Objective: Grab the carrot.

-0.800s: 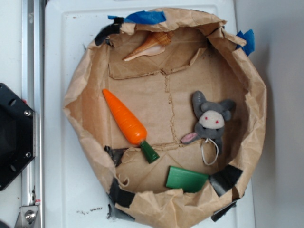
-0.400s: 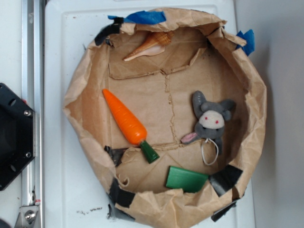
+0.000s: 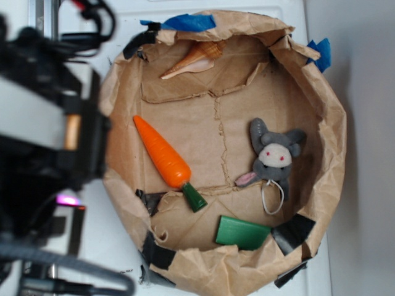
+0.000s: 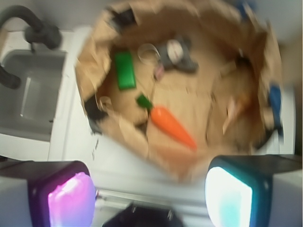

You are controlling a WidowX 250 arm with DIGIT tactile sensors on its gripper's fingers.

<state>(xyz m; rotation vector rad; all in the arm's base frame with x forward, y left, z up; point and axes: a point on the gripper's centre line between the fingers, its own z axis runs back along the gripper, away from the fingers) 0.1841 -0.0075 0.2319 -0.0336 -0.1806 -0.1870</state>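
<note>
A white table (image 3: 111, 246) carries a crumpled brown paper bag (image 3: 333, 123), flattened open into a shallow bowl and patched with black and blue tape along its rim. The bag sits directly on the table top, with a strip of bare white surface showing to its left in the exterior view and a few dark specks just below its lower-left edge. In the blurred wrist view, a grey sink (image 4: 33, 94) lies left of the bag.

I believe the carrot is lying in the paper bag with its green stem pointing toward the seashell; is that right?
Not quite. In the exterior view the carrot lies in the paper bag, but its green stem points toward the green block, away from the seashell.
</note>
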